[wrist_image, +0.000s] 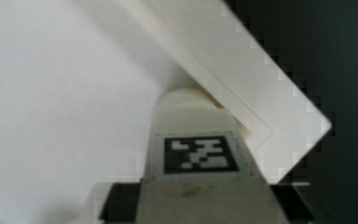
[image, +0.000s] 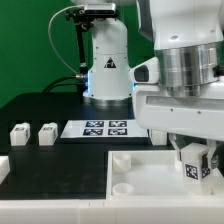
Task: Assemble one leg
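My gripper (image: 197, 160) is shut on the leg (image: 193, 171), a small white block with a black-and-white tag on its face. I hold it upright over the right part of the large flat white square piece (image: 140, 172). In the wrist view the leg (wrist_image: 201, 150) sits between my dark fingers (wrist_image: 133, 200), and my gripper (wrist_image: 201, 203) is closed on its sides. The leg's far end is at a round socket (wrist_image: 197, 100) near a corner of the white piece (wrist_image: 69, 90). I cannot tell whether the leg is seated in the socket.
Two more white legs (image: 18, 133) (image: 47, 133) lie on the black table at the exterior view's left. The marker board (image: 105, 128) lies behind the white piece. The robot base (image: 108, 65) stands at the back. A white part (image: 3, 166) shows at the left edge.
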You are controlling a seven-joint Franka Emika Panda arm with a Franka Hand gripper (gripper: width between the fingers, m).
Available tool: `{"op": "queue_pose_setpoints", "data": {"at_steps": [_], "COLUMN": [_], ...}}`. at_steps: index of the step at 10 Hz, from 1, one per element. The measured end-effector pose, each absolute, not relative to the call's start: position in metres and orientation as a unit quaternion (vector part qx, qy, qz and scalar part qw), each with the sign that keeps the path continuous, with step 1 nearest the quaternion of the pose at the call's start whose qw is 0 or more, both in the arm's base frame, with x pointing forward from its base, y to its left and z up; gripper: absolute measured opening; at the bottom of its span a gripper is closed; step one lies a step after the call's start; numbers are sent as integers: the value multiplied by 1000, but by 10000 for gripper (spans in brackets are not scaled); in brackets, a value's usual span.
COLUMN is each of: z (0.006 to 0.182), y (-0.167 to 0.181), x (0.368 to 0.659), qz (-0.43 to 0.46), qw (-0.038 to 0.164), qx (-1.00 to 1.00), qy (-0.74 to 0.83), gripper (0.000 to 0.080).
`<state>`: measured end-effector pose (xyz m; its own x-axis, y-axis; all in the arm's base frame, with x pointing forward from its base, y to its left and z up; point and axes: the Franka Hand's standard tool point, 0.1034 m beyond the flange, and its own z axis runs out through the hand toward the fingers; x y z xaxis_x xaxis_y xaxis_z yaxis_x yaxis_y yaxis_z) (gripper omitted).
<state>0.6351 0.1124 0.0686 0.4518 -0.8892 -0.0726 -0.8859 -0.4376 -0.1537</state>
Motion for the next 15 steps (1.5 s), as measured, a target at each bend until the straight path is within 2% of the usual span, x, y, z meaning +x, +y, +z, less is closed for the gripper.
{"op": "queue_pose_setpoints", "data": {"at_steps": [2,4,6,7,8,9,12,13,14,15], "z": [69,69,68,69,69,69,69,69,68,69], "y": [114,118,118,118,117,118,117,117,119,119], "x": [635,635,634,634,635,636,636,635,632,633], "qz": [21,32,28,28,16,5,-9,-17,-26,-32], "qw": [105,105,106,106,109,112,110,103,77,66], "qx": [-733,-679,-701,-706,-782,-829,-886,-922,-963,-984], "qy": [672,726,705,699,613,548,450,373,255,162], "gripper": [291,291,318,493,493,615,648,648,649,649]}}
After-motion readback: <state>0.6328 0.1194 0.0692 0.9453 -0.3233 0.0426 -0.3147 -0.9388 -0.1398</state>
